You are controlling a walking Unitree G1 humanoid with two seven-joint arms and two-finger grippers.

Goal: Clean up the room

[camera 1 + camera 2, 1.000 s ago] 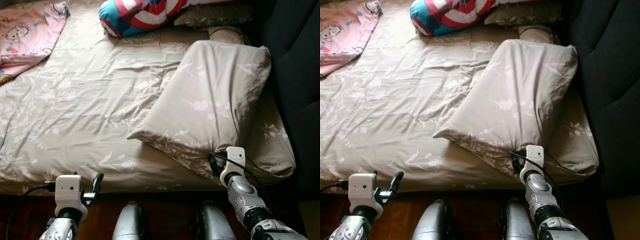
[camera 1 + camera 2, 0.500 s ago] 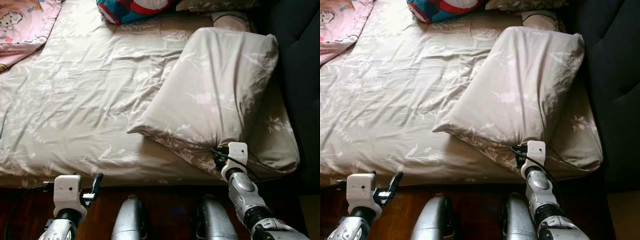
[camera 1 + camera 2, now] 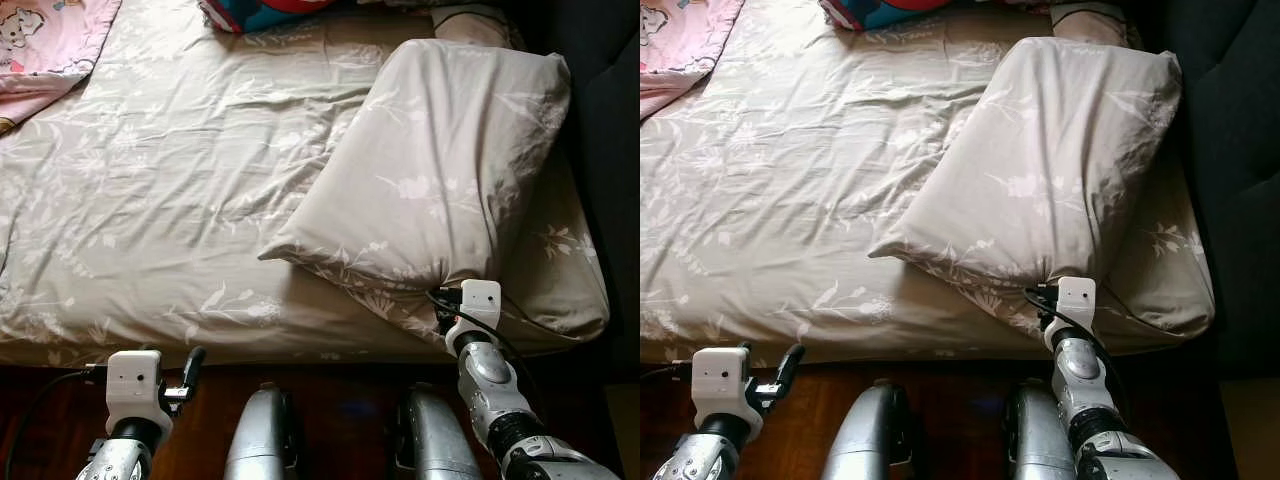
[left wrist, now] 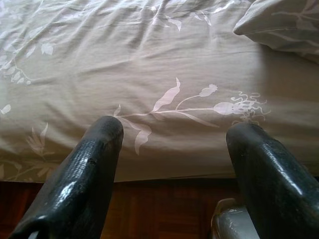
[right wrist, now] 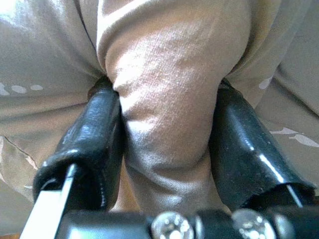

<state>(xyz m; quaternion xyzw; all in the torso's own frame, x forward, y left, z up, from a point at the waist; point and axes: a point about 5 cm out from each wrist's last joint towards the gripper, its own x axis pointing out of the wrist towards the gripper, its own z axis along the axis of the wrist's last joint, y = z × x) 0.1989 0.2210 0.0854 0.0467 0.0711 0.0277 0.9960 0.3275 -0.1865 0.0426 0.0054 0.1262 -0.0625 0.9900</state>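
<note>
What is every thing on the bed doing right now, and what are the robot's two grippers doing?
Beige floral pillow: lying slanted on the bed, its near edge pinched.
Right gripper: fingers shut on a fold of the pillow.
Left gripper: fingers open, holding nothing, at the bed's near edge.
Beige floral bedsheet: spread out, wrinkled.
Pink cartoon blanket: rumpled at the far left corner.

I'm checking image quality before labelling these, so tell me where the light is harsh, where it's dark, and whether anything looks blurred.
Left eye view: sharp, bright daylight on the beige floral bedsheet, deep shade by the dark wooden floor. Left wrist view: the left pincer looms large and soft, the sheet glares at the far edge. Right wrist view: the right pincer clamps a fold of the beige floral pillow, shiny highlights on its fingers.
</note>
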